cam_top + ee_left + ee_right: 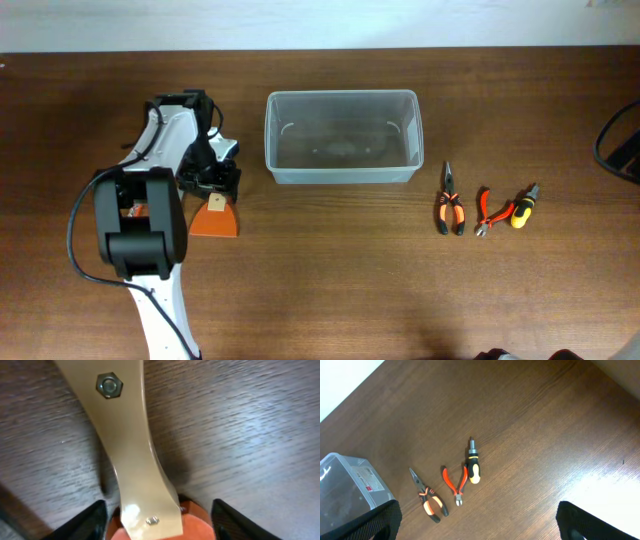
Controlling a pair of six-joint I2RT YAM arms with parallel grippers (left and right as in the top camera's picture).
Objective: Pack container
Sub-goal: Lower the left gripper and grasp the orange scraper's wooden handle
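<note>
The container [341, 170] is a clear rectangular tub at the table's centre back and looks empty; its corner shows in the right wrist view [350, 485]. My left gripper [210, 185] is left of it, low over an orange tool [215, 220] with a tan metal arm. In the left wrist view the open fingers [160, 522] straddle the orange part [195, 525], and the tan arm [127, 435] with a nut runs away from them. My right gripper [477, 520] is open and empty, high above the table.
To the right of the tub lie black-and-orange long-nose pliers [449, 206] [427, 500], red cutters [484, 211] [455, 485] and a yellow-and-black screwdriver [522, 207] [473, 467]. A black cable [615, 145] loops at the right edge.
</note>
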